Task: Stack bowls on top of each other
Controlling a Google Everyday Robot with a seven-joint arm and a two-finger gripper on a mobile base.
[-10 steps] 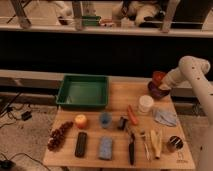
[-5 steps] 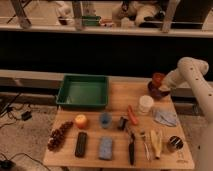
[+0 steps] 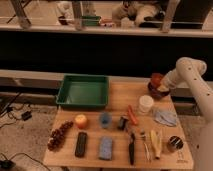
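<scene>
Claw (image 3: 161, 88) shut at the table's (image 3: 116, 94) far right corner — white container (image 3: 146, 103) crowds just beside.

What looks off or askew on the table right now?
Little stands out. The orange-red bowl sits tilted above the dark purple bowl at the table's far right corner, with the gripper shut there. No spills or damage visible.

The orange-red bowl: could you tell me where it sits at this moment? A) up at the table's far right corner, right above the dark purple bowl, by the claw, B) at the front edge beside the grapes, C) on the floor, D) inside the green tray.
A: the orange-red bowl sits right above the dark purple bowl at the table's far right corner, with the shut claw right at them.
</scene>
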